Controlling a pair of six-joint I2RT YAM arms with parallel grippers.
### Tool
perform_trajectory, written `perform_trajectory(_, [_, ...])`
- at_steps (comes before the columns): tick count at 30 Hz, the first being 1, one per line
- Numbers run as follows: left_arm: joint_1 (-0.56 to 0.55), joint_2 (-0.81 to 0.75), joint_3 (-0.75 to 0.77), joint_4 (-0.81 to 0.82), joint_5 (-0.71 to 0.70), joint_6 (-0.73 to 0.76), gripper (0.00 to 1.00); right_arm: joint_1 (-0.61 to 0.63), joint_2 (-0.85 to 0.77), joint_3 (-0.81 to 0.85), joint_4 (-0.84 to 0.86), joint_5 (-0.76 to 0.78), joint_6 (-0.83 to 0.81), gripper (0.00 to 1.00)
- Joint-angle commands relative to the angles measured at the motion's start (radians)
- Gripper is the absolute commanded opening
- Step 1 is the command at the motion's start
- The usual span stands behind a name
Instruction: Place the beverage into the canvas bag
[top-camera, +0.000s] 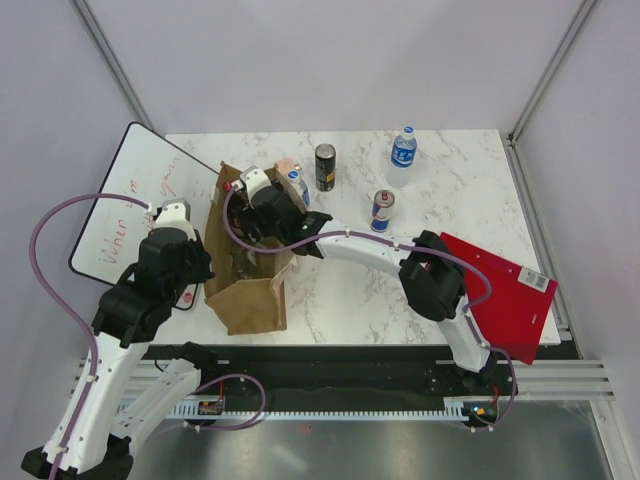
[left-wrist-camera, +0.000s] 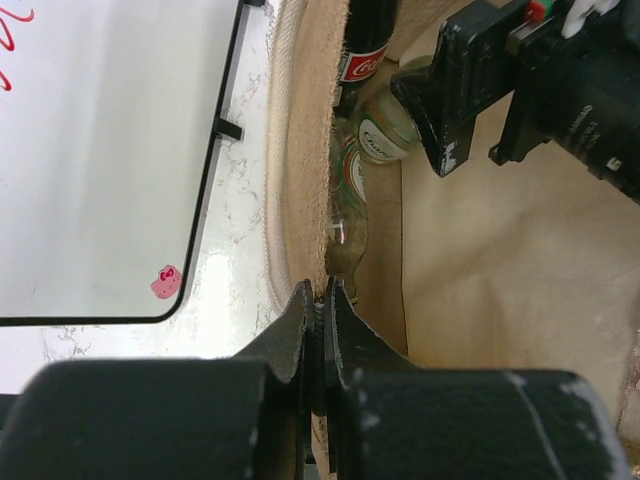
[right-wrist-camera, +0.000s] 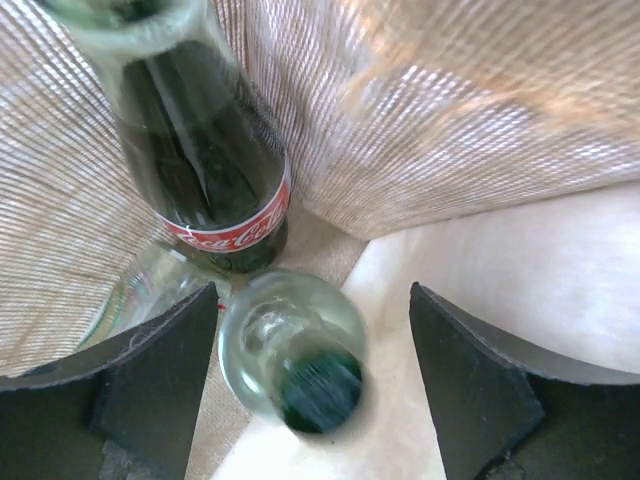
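Note:
The tan canvas bag (top-camera: 243, 290) stands open at the table's left. My left gripper (left-wrist-camera: 322, 298) is shut on the bag's left rim (left-wrist-camera: 300, 150) and holds it. My right gripper (right-wrist-camera: 312, 300) is open, reaching down inside the bag (right-wrist-camera: 450, 120); it also shows from above (top-camera: 262, 222). A clear glass bottle (right-wrist-camera: 292, 362) sits between its fingers, close to the left finger, with a gap to the right one. A Coca-Cola bottle (right-wrist-camera: 215, 170) and another clear bottle (right-wrist-camera: 135, 292) lie deeper in the bag. The left wrist view shows the Coca-Cola bottle (left-wrist-camera: 362, 40) too.
A black can (top-camera: 325, 166), a blue-and-silver can (top-camera: 383, 210) and a blue-labelled water bottle (top-camera: 404, 147) stand at the back. Another blue-labelled bottle (top-camera: 299, 188) is beside the bag. A whiteboard (top-camera: 125, 200) lies left; a red folder (top-camera: 510, 295) lies right.

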Motion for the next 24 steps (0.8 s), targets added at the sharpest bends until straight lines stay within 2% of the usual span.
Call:
perform_trajectory(1, [-0.001,-0.007,0.028,0.021,0.033,-0.018,0.02,-0.005,-0.098,0.056,0.006,0.013,0.005,0.87])
perform_trajectory(11, [-0.001,-0.007,0.038,0.021,0.038,-0.012,0.02,-0.005,-0.184,0.123,-0.126,-0.012,0.024,0.84])
perform_trajectory(14, [-0.001,-0.008,0.040,0.021,0.039,-0.010,0.06,-0.005,-0.223,0.145,-0.183,-0.015,0.051,0.84])
perform_trajectory(19, [-0.001,-0.016,0.041,0.020,0.048,-0.006,0.21,-0.020,-0.325,0.137,-0.258,-0.010,0.096,0.84])
perform_trajectory(24, [-0.001,-0.020,0.058,0.018,0.055,-0.001,0.41,-0.097,-0.432,0.088,-0.367,0.003,0.151,0.84])
